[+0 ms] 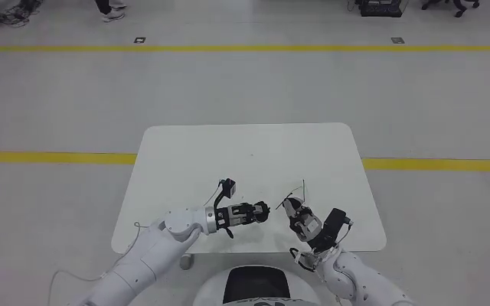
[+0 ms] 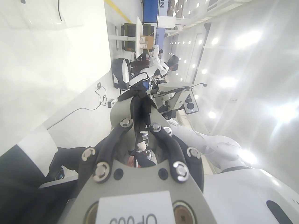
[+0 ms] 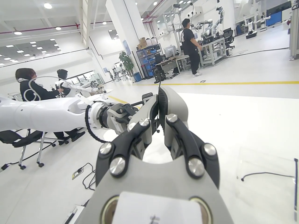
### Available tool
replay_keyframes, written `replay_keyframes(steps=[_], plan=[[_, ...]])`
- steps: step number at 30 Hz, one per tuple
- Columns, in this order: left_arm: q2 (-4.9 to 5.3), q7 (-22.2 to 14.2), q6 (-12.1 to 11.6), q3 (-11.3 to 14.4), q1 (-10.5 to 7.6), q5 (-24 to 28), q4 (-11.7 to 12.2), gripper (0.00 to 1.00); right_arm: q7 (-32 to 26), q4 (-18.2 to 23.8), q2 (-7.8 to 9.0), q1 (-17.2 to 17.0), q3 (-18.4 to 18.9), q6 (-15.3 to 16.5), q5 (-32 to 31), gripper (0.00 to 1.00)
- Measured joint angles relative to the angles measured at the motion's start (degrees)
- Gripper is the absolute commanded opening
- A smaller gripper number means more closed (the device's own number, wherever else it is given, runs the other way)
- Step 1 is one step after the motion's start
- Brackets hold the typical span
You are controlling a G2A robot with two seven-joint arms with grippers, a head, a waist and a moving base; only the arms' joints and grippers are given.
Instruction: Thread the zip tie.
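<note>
Pinched between the closed right fingers (image 3: 173, 104): a thin black zip tie (image 3: 159, 85), long axis running across the fingertips, a good length standing out beyond them. Left fingers (image 2: 120, 114) likewise pressed together, contents, if any, not discernible.

From above, both sets of fingers well above the near part of the white desk (image 1: 245, 149), tips turned toward each other across a small gap, left fingers just to the left of the held tie. Left arm therefore the nearer one to receive the strip.

Probably next: lining up the tie's tip with its head. Hence the relation to watch: that sideways gap and the tilt of the strip. Head end hidden, so no telling which end faces left.

Near the right fingers, toward the far right, flat on a clear sheet (image 3: 264, 162) on the desk: spare ties (image 3: 268, 176).

Beyond: pale floor with a yellow line (image 1: 245, 48), benches, shelves and other robots far back.
</note>
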State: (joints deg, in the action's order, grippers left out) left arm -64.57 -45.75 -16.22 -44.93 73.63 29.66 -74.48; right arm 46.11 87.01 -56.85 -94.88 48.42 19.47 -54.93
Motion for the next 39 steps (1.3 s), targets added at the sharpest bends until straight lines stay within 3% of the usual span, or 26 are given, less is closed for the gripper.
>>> replay_keyframes(steps=[8, 39], plan=[[-0.04, 1.8, 0.0, 0.4, 0.51, -0.8, -0.7, 0.00, -1.3, 0.2, -0.73, 0.0, 0.3, -0.9, 1.2, 0.00], [0.07, 1.8, -0.3, 0.8, 0.53, -0.6, -0.7, 0.00, -3.5, -1.8, -2.92, 0.1, 0.9, 0.0, 0.1, 0.00]])
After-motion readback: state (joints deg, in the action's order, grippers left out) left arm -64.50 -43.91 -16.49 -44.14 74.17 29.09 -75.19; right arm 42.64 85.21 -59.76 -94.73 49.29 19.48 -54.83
